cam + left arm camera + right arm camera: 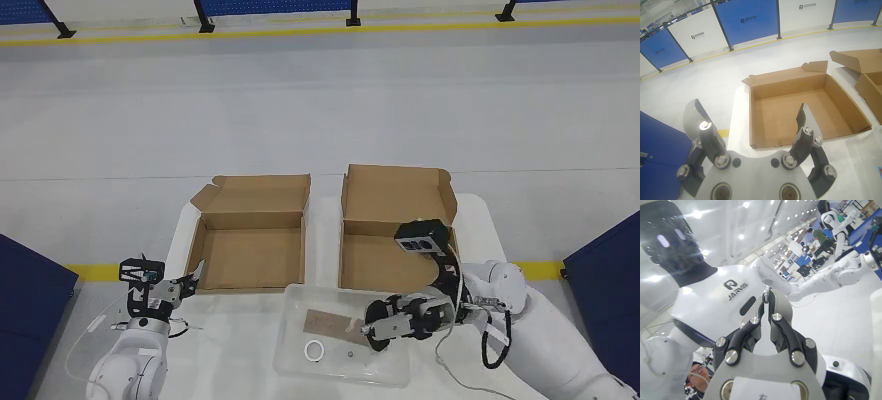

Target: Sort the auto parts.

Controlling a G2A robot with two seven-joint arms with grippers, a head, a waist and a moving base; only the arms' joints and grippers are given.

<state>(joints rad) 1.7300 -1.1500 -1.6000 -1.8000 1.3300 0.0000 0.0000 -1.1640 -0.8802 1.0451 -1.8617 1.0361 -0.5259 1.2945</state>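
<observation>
A logo with 1 short word in capitals stands on each white panel and blue panel of the fence, and a white label at the right gripper's base bears a cut-off, unreadable dark mark.

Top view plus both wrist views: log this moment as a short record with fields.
left hand: open, holding nothing, near the front corner of the left box
right hand: shut on a small screw, above the clear bin
bin contents: white ring, brown pad
boxes: left box and right box, lids open, side by side behind the clear bin
</observation>
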